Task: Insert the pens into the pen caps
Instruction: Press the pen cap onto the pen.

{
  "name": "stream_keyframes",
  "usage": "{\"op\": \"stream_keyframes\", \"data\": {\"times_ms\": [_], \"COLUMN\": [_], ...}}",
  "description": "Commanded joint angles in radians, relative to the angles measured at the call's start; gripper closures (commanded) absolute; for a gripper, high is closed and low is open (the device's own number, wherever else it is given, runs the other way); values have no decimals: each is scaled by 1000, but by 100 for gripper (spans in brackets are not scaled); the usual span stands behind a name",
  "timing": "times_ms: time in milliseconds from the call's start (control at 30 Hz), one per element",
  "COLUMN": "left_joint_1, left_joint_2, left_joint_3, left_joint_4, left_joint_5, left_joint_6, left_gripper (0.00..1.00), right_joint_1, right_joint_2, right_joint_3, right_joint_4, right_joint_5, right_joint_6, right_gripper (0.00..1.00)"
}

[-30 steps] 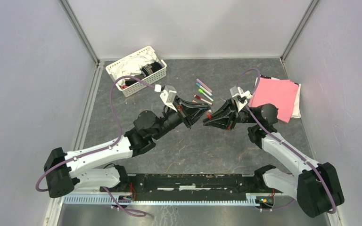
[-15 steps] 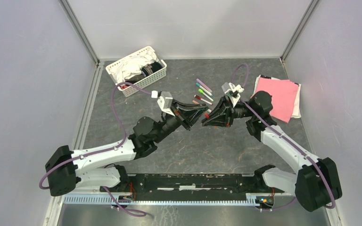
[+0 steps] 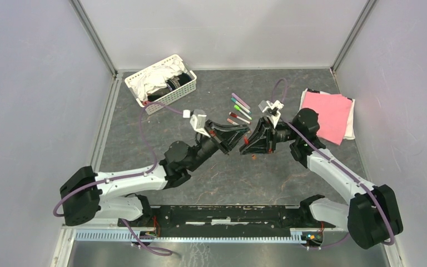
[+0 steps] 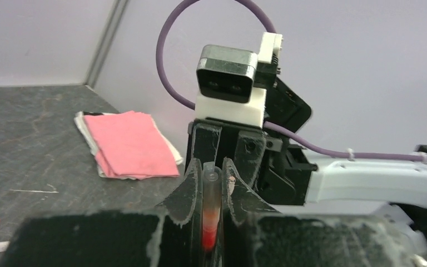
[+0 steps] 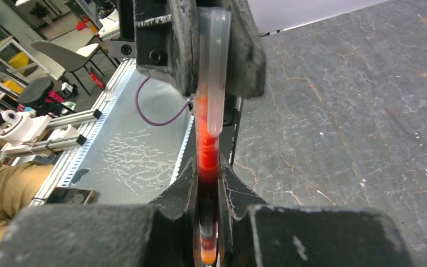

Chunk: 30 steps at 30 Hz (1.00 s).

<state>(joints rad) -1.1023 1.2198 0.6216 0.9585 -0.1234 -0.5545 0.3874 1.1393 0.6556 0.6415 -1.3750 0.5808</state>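
Above the middle of the table my two grippers meet tip to tip. The left gripper (image 3: 239, 139) (image 4: 211, 167) is shut on a pale see-through pen cap (image 4: 211, 192) (image 5: 216, 72) with a reddish tint deep inside. The right gripper (image 3: 248, 143) (image 5: 207, 167) is shut on a pen (image 5: 207, 147) with a red front part and an orange rear end. The pen's red end reaches the cap's mouth; how far it sits inside is not clear. Several capped pens (image 3: 238, 109) lie in a row on the table just behind the grippers.
A white basket (image 3: 136, 78) holding cloths stands at the back left. A folded pink cloth (image 3: 325, 114) (image 4: 130, 142) lies at the back right. A small orange spot (image 3: 254, 157) shows just below the right gripper. Grey walls close in three sides.
The right gripper has tilted, and both grippers have sunk slightly, so the two stay tip to tip. Both stay shut on what they hold.
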Motion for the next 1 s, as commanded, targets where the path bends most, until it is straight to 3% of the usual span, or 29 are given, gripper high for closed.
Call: {"op": "stream_keyframes", "data": {"times_ms": [0, 33, 100, 133, 233, 367, 533, 633, 733, 800, 867, 967], "left_joint_1": [-198, -207, -210, -210, -209, -265, -358, -377, -398, -399, -399, -399], "left_joint_2": [216, 234, 250, 249, 229, 227, 234, 176, 94, 26, -25, -2], "left_joint_3": [74, 79, 66, 62, 44, 40, 78, 32, -76, -164, -217, -202], "left_joint_4": [-724, -752, -770, -780, -789, -825, -1008, -921, -628, -451, -384, -348], "left_joint_5": [153, 130, 71, 42, -79, -327, -599, -605, -526, -461, -421, -364], "left_joint_6": [65, 76, 56, 26, -157, -370, -473, -454, -337, -267, -234, -182], "left_gripper": [98, 98, 98, 98, 98, 98, 98, 98, 98, 98, 98, 98], "right_joint_1": [2, -4, -14, -15, -15, -15, -16, -26, -61, -74, -77, -76], "right_joint_2": [-21, -25, -30, -31, -38, -34, -44, -46, -32, -28, -28, -16], "right_joint_3": [98, 120, 215, 238, 263, 272, 274, 248, 160, 163, 178, 146], "right_joint_4": [325, 220, -193, -304, -410, -446, -503, -448, -201, -219, -272, -165], "right_joint_5": [263, 294, 408, 468, 577, 651, 715, 651, 504, 515, 534, 480], "right_joint_6": [76, 18, -275, -355, -450, -475, -537, -498, -301, -321, -363, -275], "right_gripper": [100, 100, 100, 100, 100, 100, 100, 100, 100, 100, 100, 100]}}
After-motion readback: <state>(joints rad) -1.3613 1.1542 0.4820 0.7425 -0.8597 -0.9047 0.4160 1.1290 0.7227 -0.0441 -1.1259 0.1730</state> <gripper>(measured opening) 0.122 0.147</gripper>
